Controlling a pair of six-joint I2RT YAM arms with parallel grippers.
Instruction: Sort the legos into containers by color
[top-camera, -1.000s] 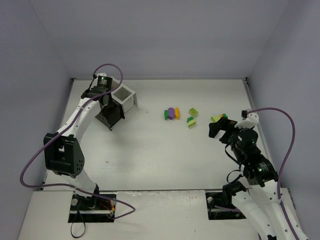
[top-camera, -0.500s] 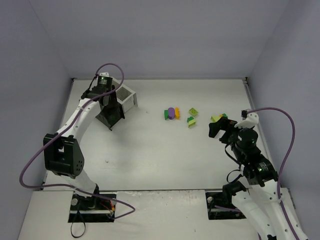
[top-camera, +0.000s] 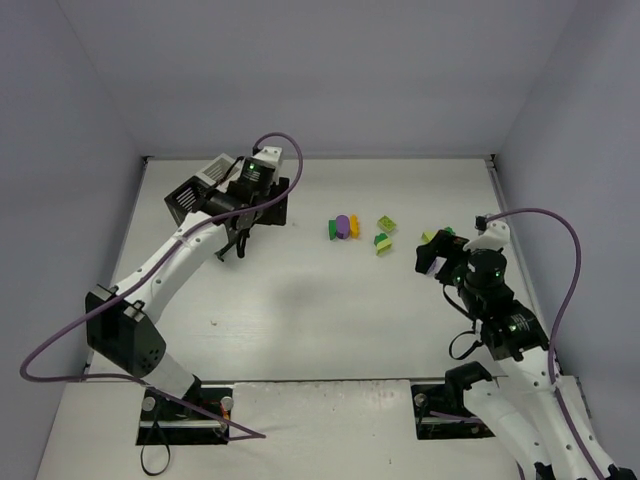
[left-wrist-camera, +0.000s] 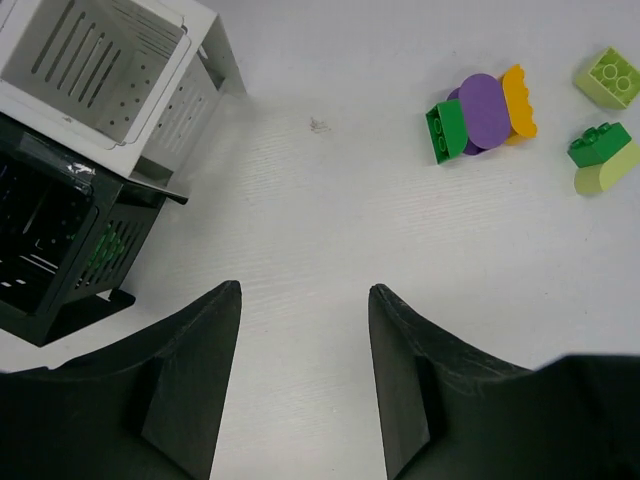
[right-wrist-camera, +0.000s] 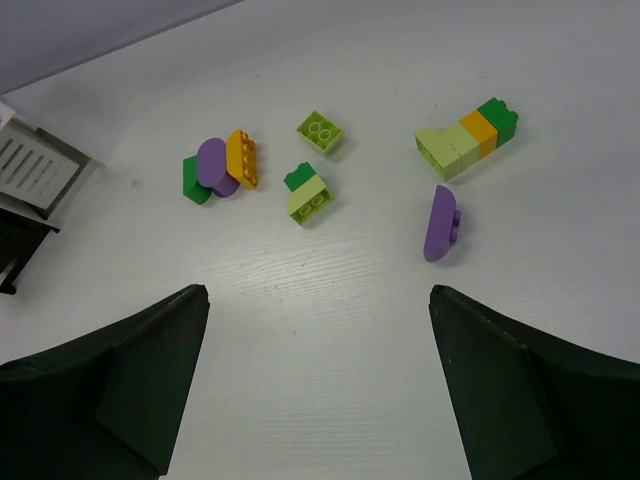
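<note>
Table (top-camera: 320, 310): white, flat; everything listed below stands on it.
Left arm (top-camera: 185, 250): reaches to the far left part of the table, with its wrist above the right side of the containers.
Right arm (top-camera: 500, 315): extended on the right side, its tool end near the rightmost bricks.
Containers (top-camera: 195, 192): joined slatted bins at far left, partly hidden under the left arm from above. The left wrist view shows a white bin (left-wrist-camera: 90, 60) against a black bin (left-wrist-camera: 50, 240), with something green visible through the black slats.
Left gripper (left-wrist-camera: 300, 370): jaws partly apart, nothing between them; over bare table just beside the containers.
Right gripper (right-wrist-camera: 320, 390): jaws spread wide, nothing held; over bare table near the loose bricks.
Legos (top-camera: 342, 227): loose at centre-right, well apart from the containers.
Row of four (right-wrist-camera: 465, 137): two lime, one orange, one dark green, touching in a line.
Trio (right-wrist-camera: 215, 168): dark green, purple and orange pressed together.
Pair (right-wrist-camera: 305, 192): dark green touching lime.
Purple piece (right-wrist-camera: 440, 222): alone, near the row.
Lime brick (right-wrist-camera: 321, 131): alone, between trio and row.
</note>
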